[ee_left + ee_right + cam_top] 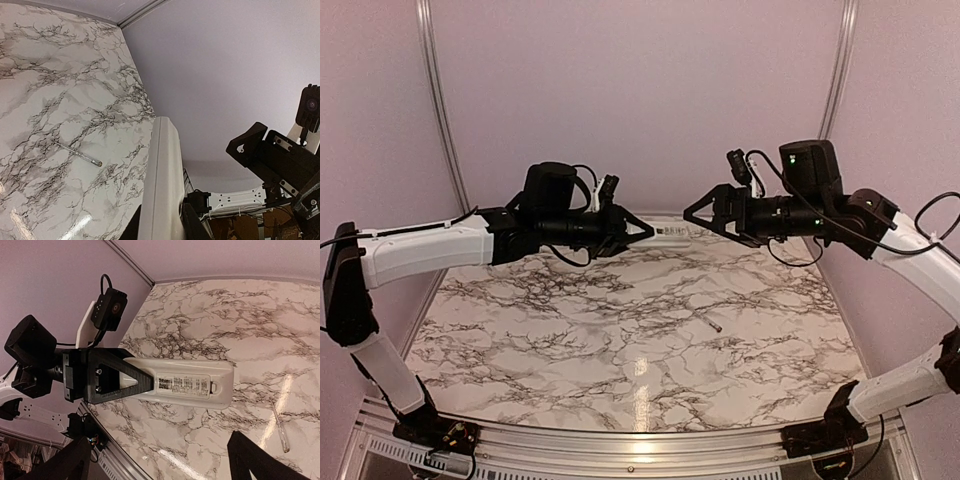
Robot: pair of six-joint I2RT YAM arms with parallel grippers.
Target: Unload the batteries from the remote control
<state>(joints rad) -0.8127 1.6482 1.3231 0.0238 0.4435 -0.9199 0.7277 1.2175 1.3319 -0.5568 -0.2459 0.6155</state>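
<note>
My left gripper is shut on one end of the white remote control and holds it level, high above the table. In the left wrist view the remote stands edge-on between my dark fingers. In the right wrist view the remote shows its back face, with a printed label and the cover closed. The batteries are hidden. My right gripper is open and empty, just off the remote's free end. Its fingers stand wide apart beside the remote.
A thin grey rod lies on the marble table, right of centre; it also shows in the left wrist view and the right wrist view. Pale walls enclose the table on the back and sides.
</note>
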